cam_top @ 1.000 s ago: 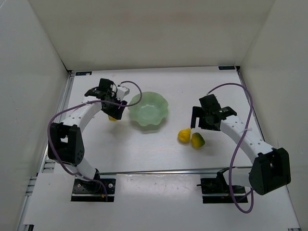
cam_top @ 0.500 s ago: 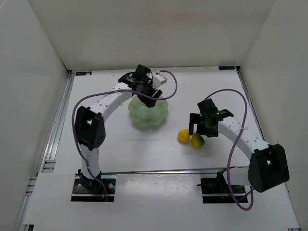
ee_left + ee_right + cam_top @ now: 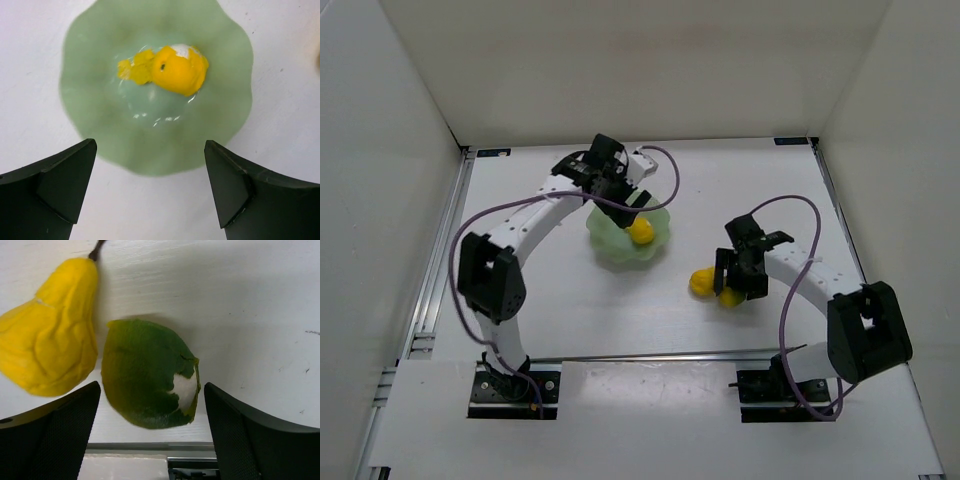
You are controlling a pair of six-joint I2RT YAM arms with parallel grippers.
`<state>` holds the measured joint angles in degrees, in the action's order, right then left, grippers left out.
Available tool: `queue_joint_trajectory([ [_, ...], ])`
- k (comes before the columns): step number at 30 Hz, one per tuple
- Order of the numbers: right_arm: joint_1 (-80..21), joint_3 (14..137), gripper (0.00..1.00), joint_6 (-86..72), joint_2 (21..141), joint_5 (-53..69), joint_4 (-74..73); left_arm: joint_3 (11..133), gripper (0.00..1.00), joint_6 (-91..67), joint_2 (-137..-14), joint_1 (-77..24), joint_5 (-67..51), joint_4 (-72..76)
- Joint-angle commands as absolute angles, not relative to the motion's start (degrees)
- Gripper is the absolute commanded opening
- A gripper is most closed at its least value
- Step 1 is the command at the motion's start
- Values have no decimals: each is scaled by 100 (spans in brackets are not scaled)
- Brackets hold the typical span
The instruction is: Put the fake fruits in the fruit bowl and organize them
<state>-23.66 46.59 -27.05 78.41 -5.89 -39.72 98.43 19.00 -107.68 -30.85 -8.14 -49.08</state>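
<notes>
**One fruit in the bowl, two on the counter**

Fruit bowl: pale green, wavy rim, sits on the white counter left of centre. The yellow-and-white lumpy fruit lies inside it, on the bowl floor, a little off centre toward the far side in the left wrist view. Nothing touches it.

Left gripper: poised above the bowl, pointing down into it. Jaws spread wide and holding nothing. Both dark fingers frame the near rim in the wrist view, apart from the fruit.

Yellow pear: lies on its side on the counter, right of the bowl and well apart from it, dark stem pointing toward the far side of the counter. The green-yellow oval fruit lies just beside it on the side nearer the right arm. The two look to be touching along their flanks. The oval one shows a white patch on one side.

Right gripper: directly over the oval fruit. Jaws wide apart, gripping nothing. The oval fruit shows in the gap between the fingers, with almost no space on each side. The pear lies partly in line with one finger. From the overhead view the gripper covers most of the oval fruit. I cannot tell how low the fingers sit beside it.
</notes>
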Motion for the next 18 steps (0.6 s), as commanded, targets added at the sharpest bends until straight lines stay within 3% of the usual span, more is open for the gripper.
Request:
queue_joint_trajectory([
  [1, -2382, 4641, 79, -2804, 8103, -878, -3894, 9529, 100, 1969, -9565, -2708, -467, -4852],
  [3, -2382, 4693, 70, -2804, 8287, -1063, -3894, 9047, 100, 1969, -9291, -2279, -388, -4791],
  [7, -2382, 4895, 35, -2856, 8402, -1580, -4104, 8070, 100, 1697, -8431, -1452, -387, -4545],
  [8, -2382, 5043, 31, -2935, 8341, -1956, -4191, 7877, 100, 1609, -8011, -1285, -387, -4474],
  [11, -2382, 5465, 31, -3076, 8288, -2459, -4596, 7314, 100, 1188, -7159, -775, -361, -4342],
  [13, -2382, 6088, 31, -3076, 8288, -2768, -4798, 7006, 100, 486, -6778, -476, 463, -4254],
  [18, -2926, 7495, 31, -2866, 8568, -2411, -4554, 6224, 100, 448, -5672, -158, 826, -4254],
])
